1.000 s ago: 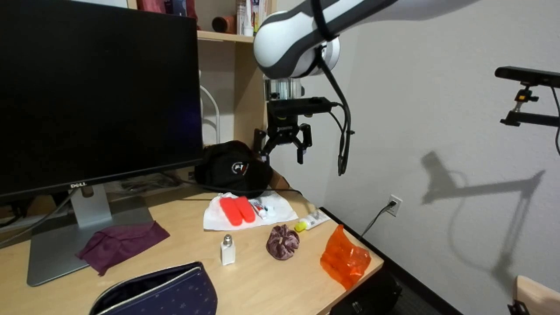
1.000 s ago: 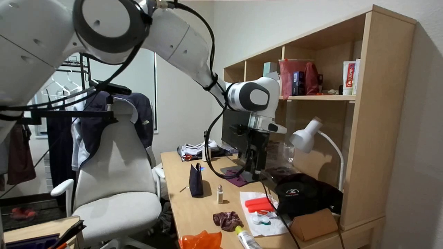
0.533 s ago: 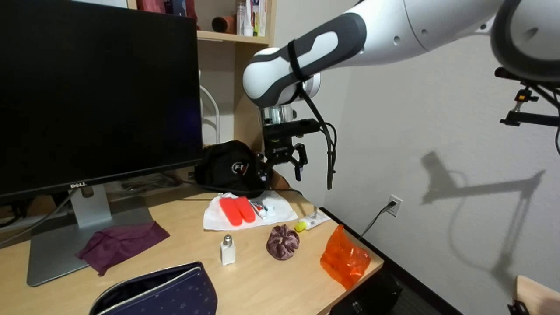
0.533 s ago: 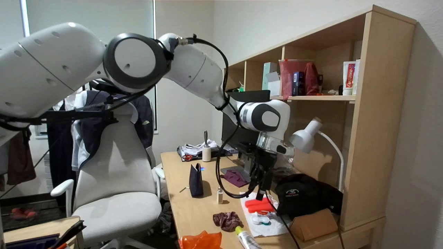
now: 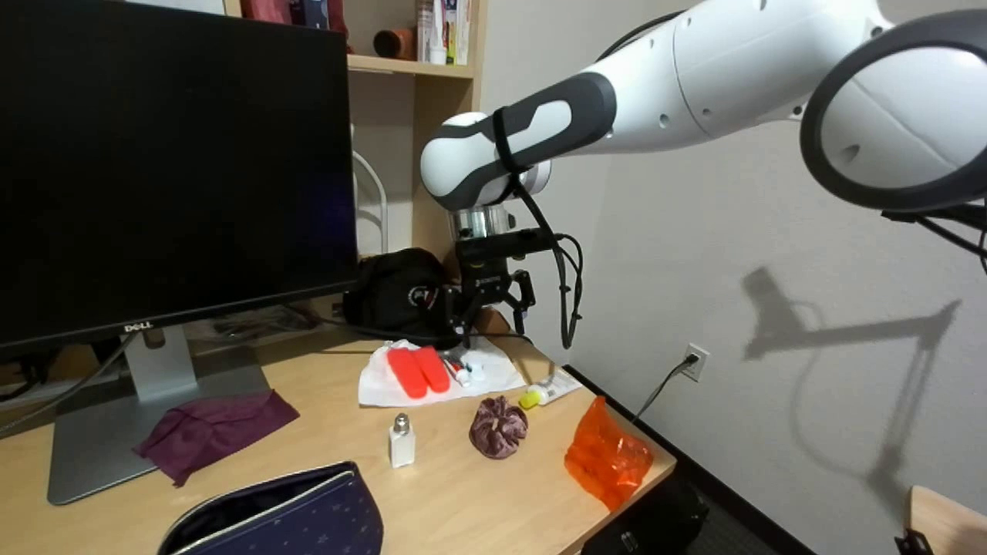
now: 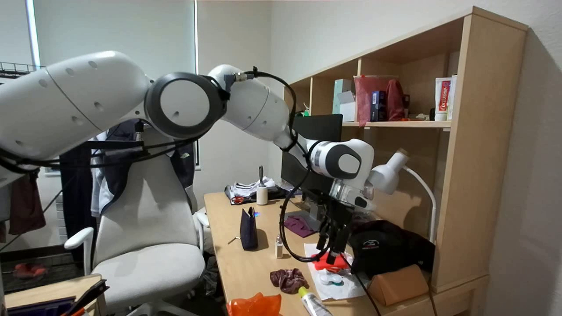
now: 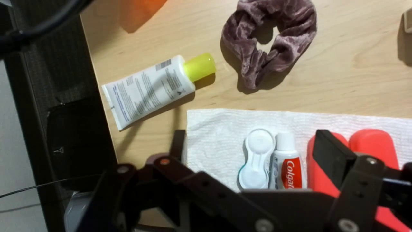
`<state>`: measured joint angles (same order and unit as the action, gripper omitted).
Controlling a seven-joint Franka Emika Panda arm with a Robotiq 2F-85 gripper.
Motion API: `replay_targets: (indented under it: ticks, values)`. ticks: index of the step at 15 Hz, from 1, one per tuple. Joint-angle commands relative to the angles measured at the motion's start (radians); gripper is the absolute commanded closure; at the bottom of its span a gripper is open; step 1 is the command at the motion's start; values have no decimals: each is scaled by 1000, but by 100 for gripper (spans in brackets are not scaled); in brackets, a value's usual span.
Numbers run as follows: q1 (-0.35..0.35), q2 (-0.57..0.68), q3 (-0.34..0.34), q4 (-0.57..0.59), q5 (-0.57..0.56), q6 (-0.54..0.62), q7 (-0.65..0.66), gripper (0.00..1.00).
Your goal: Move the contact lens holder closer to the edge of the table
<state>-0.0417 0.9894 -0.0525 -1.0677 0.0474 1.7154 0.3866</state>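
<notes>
The claw point(image 7: 252, 143) hangs spread above the worktop point(image 7: 351, 80); in the wrist view its fingers point(image 7: 331, 154) stand left and right of the contact lens holder point(image 7: 257, 161). The holder lies on a paper towel point(image 7: 214, 138), just beside a toothpaste tube point(image 7: 286, 170) marked "Colgate"; red cases point(image 7: 375, 148) lie next along. Bare wood runs between the towel and the worktop's edge; a yellow-capped tube point(image 7: 151, 91), its fine print too small to read, ends just beside that edge. More open wood surrounds a scrunchie point(image 7: 293, 45). Farther out, the monitor point(image 5: 177, 169) reads "DELL", a shelved package point(image 6: 442, 98) "Cortizone".
</notes>
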Motion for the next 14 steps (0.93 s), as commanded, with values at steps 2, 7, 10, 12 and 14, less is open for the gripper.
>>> replay_targets:
  ticks: [2,7,10,12,14]
  values:
    - [10,10,-14,11,18,7,16,0]
    - [-2,41,-9,-2,78,52,92,0]
    - [-7,49,-13,-17,106,91,124,0]
    - [-9,47,-23,-31,117,112,142,0]
    - [-15,31,-29,-57,128,142,159,0]
